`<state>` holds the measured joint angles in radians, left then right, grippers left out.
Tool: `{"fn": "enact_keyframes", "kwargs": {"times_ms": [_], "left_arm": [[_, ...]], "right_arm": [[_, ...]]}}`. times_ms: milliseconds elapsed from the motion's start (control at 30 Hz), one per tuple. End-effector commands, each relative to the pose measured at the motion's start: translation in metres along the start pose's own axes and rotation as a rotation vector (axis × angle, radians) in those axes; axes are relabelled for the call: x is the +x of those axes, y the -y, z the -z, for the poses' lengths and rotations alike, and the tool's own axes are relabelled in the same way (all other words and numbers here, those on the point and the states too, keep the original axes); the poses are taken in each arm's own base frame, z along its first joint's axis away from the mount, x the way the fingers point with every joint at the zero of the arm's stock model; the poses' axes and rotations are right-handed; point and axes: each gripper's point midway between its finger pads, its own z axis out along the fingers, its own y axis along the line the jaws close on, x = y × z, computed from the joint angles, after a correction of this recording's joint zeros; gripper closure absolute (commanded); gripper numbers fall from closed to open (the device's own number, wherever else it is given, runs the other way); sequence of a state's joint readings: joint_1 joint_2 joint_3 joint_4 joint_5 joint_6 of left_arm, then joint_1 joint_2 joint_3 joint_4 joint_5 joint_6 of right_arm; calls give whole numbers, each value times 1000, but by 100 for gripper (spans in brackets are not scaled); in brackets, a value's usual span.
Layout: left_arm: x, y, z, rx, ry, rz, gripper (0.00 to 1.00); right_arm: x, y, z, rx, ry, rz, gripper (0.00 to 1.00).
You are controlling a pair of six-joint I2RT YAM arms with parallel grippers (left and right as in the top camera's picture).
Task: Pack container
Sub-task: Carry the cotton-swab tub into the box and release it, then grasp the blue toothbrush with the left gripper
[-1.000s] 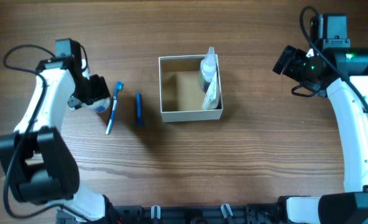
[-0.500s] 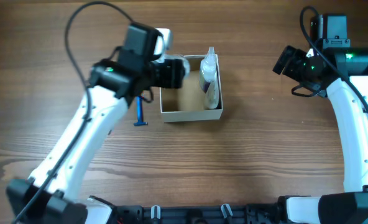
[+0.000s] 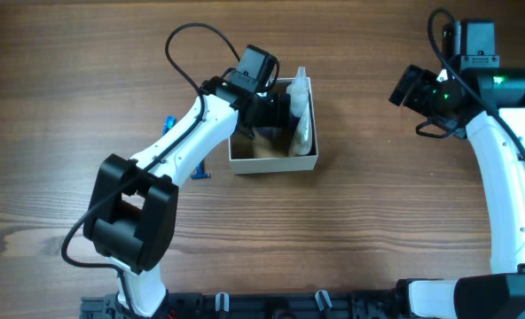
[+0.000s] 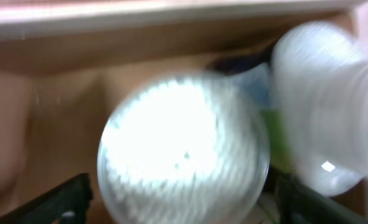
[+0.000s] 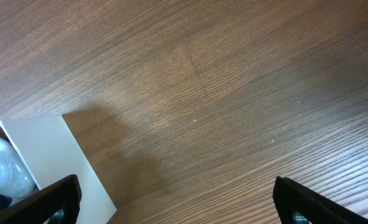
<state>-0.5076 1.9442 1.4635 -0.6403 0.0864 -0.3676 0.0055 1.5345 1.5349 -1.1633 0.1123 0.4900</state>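
The container [image 3: 271, 164], a shallow white cardboard box with a tan inside, stands at the table's middle. A clear bottle [image 3: 296, 89] and a white tube [image 3: 305, 133] lie along its right wall. My left gripper [image 3: 276, 111] reaches into the box from the left. In the left wrist view the gripper [image 4: 184, 202] is open around the round white-lidded jar [image 4: 184, 143], low over the box floor [image 4: 59, 112] and next to the bottle [image 4: 327, 106]. The view is blurred. My right gripper [image 3: 404, 86] is open and empty at the far right, above bare wood [image 5: 178, 205].
A blue toothbrush [image 3: 168, 124] and a blue razor [image 3: 200, 170] lie on the table left of the box, partly hidden by my left arm. The box's outer wall [image 5: 53, 155] and the bottle [image 5: 4, 171] show at the lower left of the right wrist view.
My left gripper has carried the jar from the far left of the table rightward to inside the box. The right arm has not moved.
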Motion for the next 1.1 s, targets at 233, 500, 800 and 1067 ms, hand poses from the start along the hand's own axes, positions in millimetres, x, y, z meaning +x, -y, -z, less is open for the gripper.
{"fn": "enact_keyframes", "kwargs": {"times_ms": [233,500,800,1067], "left_arm": [[-27,-68,140,-96,112,162,1],[20,-197,127,-275,-117,340,5],[70,-232,42,-306,-400,388,13],[80,-244,14,-326,-412,389,26]], "right_arm": [[-1,-1,-3,-1,-6,-12,0],[-1,-1,-3,-1,-6,-12,0],[-1,-1,-3,-1,-6,-12,0],[-1,-1,-3,-1,-6,-12,0]]}}
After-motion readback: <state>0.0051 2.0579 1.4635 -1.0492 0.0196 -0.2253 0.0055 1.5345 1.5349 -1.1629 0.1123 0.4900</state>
